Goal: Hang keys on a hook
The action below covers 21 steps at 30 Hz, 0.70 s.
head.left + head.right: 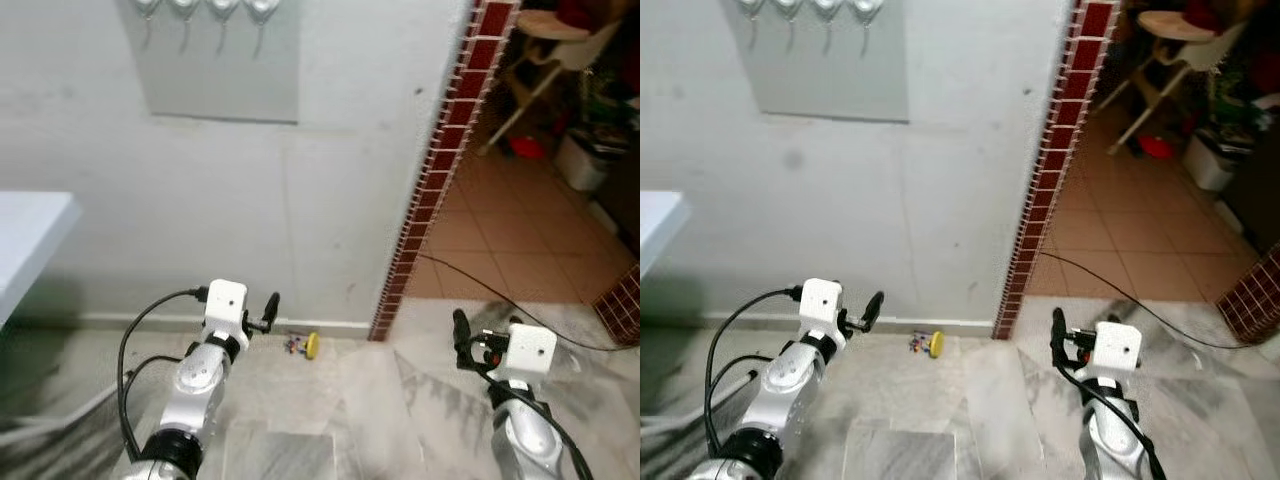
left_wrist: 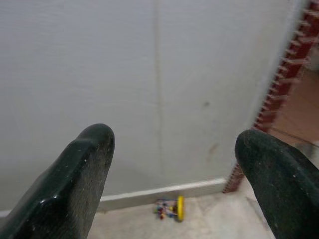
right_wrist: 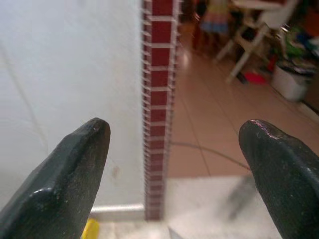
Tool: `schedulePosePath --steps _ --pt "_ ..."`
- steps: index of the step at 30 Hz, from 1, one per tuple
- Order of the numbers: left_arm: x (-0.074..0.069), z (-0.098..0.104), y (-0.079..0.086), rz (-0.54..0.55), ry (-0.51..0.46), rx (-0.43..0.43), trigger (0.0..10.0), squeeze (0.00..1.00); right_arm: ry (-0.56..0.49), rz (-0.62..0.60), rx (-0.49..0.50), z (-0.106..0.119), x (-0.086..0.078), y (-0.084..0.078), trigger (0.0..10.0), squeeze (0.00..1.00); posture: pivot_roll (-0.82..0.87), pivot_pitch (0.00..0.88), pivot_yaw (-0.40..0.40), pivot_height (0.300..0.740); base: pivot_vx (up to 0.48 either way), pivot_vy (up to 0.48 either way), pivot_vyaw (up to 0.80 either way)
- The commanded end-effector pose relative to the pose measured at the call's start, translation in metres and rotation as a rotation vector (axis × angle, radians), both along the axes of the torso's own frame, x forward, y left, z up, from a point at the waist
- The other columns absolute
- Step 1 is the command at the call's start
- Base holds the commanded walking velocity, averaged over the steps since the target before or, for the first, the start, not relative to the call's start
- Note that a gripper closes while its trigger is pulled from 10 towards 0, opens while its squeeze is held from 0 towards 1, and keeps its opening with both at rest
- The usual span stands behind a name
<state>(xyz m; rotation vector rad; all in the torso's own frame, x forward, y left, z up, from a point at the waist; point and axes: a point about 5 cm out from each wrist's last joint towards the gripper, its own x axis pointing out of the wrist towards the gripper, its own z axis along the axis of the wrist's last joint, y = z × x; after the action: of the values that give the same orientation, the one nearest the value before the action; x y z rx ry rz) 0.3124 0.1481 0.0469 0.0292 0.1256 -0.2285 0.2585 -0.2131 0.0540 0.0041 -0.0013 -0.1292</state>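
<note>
White wall [image 1: 330, 200], red-tiled wall edge [image 1: 440, 170], marble floor [image 1: 340, 420].

Straight ahead at twelve o'clock we face a wall [image 1: 250, 220]. A panel [image 1: 222, 70] is mounted high on it at about eleven, with four hooks [image 1: 205, 12] in a row along its top. At the foot of the wall, at twelve, a small yellow toy lies on the floor [image 1: 330, 410] just before the skirting. Our left gripper [image 1: 272, 310] sits just at nine o'clock of it, apart from it; our right gripper [image 1: 462, 335] is out at four. A tiled edge [image 1: 440, 170] ends the wall at one o'clock. Beyond it, at two, a cable [image 1: 500, 295] runs across another floor, with a chair [image 1: 545, 60] and a bin [image 1: 580, 160] farther behind. At nine a table [image 1: 30, 240] juts in.
</note>
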Motion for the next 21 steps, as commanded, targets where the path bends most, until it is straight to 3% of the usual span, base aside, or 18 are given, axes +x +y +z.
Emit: schedulePosePath --steps 1,21 --pt "0.0026 0.0027 -0.0006 -0.003 0.000 -0.009 10.0 0.00 -0.008 -0.006 -0.011 0.0031 0.0004 -0.0015 10.0 0.00 0.00 0.048 0.014 0.740 0.000 0.000 0.80" --pt "0.0039 0.0042 -0.0060 0.015 -0.017 0.006 10.0 0.00 -0.016 -0.004 -0.044 0.0108 0.0046 -0.0028 10.0 0.00 0.00 0.045 -0.004 0.740 0.000 0.000 0.80"
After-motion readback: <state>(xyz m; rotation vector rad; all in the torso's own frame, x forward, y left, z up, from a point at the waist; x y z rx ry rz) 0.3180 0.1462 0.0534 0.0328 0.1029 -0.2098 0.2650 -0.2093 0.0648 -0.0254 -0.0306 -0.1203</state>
